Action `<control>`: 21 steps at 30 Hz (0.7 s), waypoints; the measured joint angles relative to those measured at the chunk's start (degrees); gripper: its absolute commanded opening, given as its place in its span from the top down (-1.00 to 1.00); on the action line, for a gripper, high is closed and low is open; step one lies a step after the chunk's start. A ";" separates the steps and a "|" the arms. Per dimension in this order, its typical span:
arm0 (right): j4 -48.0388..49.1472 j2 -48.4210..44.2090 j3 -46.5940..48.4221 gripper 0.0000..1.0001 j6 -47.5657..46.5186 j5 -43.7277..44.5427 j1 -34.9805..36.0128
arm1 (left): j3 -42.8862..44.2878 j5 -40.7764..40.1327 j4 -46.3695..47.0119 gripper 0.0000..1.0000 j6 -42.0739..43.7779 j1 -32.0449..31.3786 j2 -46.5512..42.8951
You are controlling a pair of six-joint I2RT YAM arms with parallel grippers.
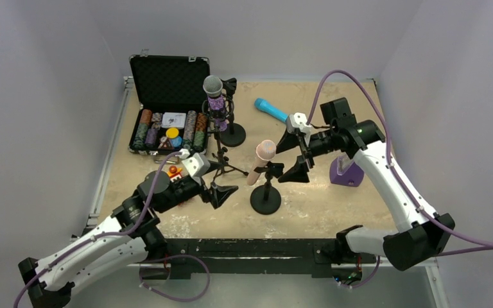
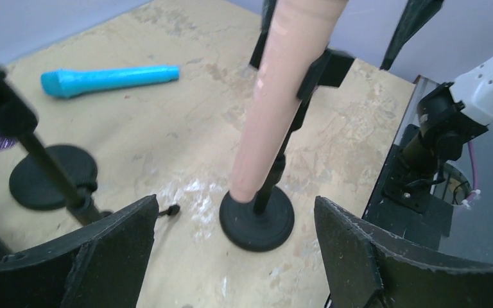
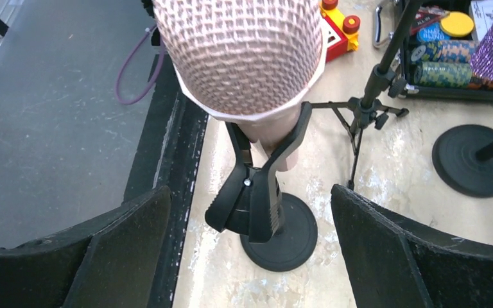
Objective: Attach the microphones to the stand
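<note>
The sandy surface [image 1: 334,212] is being occupied at its far left corner by an open black case [image 1: 167,77], in which rows of poker chips are being kept. The left arm [image 1: 96,247] is being stretched in from the near left and the right arm [image 1: 391,179] from the near right. Three stands are being shown: a tripod stand [image 1: 221,157] beside the case, a round-based stand [image 1: 233,133] just behind it, and a shorter round-based stand [image 1: 266,199] near the middle.

The glittery purple microphone [image 1: 216,96] is being carried upright on the tripod stand, silver mesh head uppermost. The pale pink microphone [image 1: 262,157] is being held tilted in the clip [image 3: 260,192] of the shorter stand, head up, tail down beside the pole. The bright blue microphone [image 1: 271,109] is being supported flat by the surface, behind the pink one and apart from every stand.

The left claw [image 1: 221,181] is being held spread wide just left of the shorter stand, with nothing being pinched. The right claw [image 1: 293,156] is being held spread wide just right of the pink head, also pinching nothing. A purple block [image 1: 346,173] is being rested beneath the right arm, and a small red and yellow toy [image 1: 174,172] beside the left arm.
</note>
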 measured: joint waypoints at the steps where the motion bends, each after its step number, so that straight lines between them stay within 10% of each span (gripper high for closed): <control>1: 1.18 -0.48 -0.92 -0.97 1.27 0.42 0.09 | -0.79 -1.18 -1.27 -0.93 -0.59 0.00 -1.68; 8: 7.67 -1.22 -2.01 -0.84 9.31 3.26 4.07 | -3.39 -9.51 -12.20 -0.94 -4.39 0.00 -12.90; 21: 15.47 -1.64 -5.14 0.05 17.88 10.58 7.45 | -1.73 -14.47 -22.51 -0.94 -6.84 0.00 -15.80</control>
